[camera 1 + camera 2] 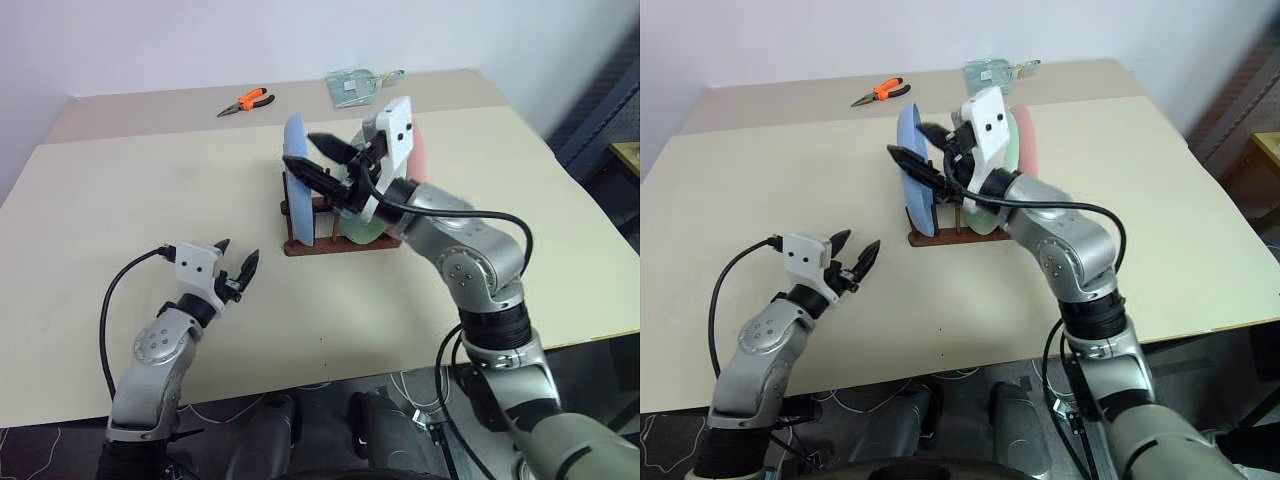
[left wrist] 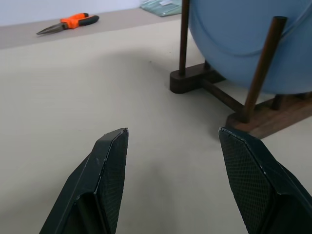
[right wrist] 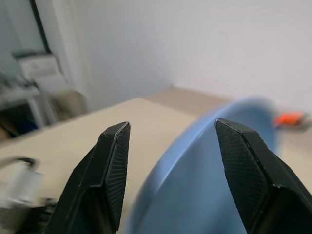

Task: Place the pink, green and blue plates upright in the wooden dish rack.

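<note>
note that the right arm covers most of the green plate (image 1: 352,222) and the pink plate (image 1: 421,152) at frame centre of the left eye view; you see only a lower arc of green and a right-hand rim of pink. the rack's far pegs are hidden behind the plates. the blue plate (image 1: 297,180) stands upright in the wooden dish rack (image 1: 318,243), in the slot nearest frame left, held between dowel pegs. green and pink stand on edge behind it toward frame right; which slots they occupy cannot be told. the right end effector (image 1: 312,155) sits above the blue plate's rim with its jaws spread wide and nothing between them. the left end effector (image 1: 236,262) hovers at lower left of the frame, jaws wide and empty, well apart from the rack. orange pliers (image 1: 246,100) and a clear green dustpan lie near the counter's (image 1: 120,200) far edge at frame top. open counter surface surrounds the rack on the left and front sides.
</note>
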`<state>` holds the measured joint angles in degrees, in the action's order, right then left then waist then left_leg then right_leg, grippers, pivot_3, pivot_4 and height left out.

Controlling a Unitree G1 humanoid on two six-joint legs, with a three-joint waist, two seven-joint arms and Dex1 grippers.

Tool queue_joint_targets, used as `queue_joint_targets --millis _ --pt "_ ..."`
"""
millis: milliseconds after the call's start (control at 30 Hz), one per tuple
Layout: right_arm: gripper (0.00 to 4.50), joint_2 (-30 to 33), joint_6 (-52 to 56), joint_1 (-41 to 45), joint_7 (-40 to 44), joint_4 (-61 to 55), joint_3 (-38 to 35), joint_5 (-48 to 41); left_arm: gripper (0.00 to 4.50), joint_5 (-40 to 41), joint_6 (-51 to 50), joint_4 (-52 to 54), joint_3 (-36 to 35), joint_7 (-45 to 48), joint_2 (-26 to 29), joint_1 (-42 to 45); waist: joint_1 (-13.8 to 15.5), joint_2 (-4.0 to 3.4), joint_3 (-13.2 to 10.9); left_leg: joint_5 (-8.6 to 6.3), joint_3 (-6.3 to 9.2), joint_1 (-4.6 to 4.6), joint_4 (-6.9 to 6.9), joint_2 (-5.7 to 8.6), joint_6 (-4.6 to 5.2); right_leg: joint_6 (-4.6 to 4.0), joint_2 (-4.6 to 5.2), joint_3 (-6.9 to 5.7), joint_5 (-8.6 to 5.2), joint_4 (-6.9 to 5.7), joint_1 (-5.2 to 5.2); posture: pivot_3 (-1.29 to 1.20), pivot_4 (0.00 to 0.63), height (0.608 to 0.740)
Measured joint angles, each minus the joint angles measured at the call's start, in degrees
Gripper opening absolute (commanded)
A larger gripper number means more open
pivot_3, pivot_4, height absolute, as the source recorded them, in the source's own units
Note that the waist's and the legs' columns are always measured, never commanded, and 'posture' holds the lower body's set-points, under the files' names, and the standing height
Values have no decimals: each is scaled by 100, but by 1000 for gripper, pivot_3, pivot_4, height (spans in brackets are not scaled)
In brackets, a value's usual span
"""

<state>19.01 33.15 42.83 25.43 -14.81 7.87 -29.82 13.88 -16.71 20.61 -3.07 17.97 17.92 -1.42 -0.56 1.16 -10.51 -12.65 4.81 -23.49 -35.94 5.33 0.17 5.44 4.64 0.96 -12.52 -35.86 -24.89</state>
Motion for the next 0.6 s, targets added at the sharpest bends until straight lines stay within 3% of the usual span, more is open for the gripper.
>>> queue_joint_targets --millis 100,233,400,600 --pt "2784 640 -188 -78 375 -136 -160 229 3013 17 -32 42 73 148 38 5 18 0 0 0 4 -1 0 -2 1 -1 0 -7 -1 27 14 0 150 729" --pt "2784 941 -96 -485 572 -453 -592 136 3013 51 -78 30 175 298 21 126 9 0 0 -3 4 -1 0 -6 5 -1 -1 -4 -1 46 22 0 150 729" --pt "4399 1527 58 -1148 1071 -1012 -670 12 3013 43 -80 -48 368 462 4 398 22 0 -1 -5 4 -2 -2 -6 9 -1 1 -5 -1 55 27 0 150 729" --pt "4399 2814 -27 -2079 1697 -1464 -1166 223 3013 64 -182 -104 466 726 14 505 132 0 -1 -9 0 -4 -8 -8 15 -3 4 -8 -3 67 36 0 150 729"
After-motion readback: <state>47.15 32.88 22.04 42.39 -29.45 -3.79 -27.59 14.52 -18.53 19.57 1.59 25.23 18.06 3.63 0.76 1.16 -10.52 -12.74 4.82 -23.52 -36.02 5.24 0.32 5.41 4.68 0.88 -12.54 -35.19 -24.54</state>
